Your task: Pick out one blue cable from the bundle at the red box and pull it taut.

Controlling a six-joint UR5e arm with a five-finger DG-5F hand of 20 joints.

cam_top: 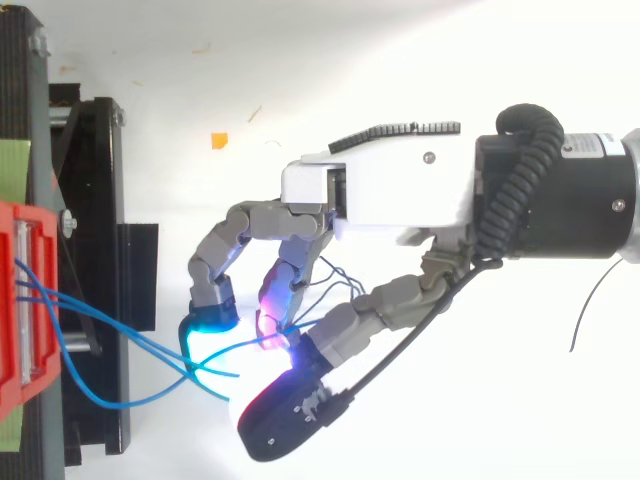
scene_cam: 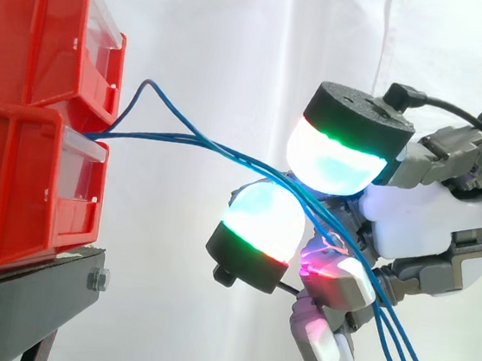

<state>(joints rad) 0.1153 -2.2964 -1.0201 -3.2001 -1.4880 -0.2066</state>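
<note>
Blue cables [scene_cam: 167, 137] leave the front of the stacked red bins [scene_cam: 31, 35], at the seam between the upper and lower bin, and run away from the bins to the hand [scene_cam: 429, 215].

Hand is off the bins' front, well apart from them, not touching the black stand [scene_cam: 29, 283] under the bins. Fingers are partly curled round the cables.

Side view: strands pass between two glowing pads [scene_cam: 335, 161], one above and one below, then drop out of the hand on the side away from the bins. One strand humps up near the upper bin; all are curved, not taut.

Top view: strands fan out from the bins [cam_top: 8, 260], one bowing wide, and converge at the curled fingers; thin loops sit inside the palm [cam_top: 380, 195]. More than one strand is in the grasp; can't tell if a single one is isolated.
</note>
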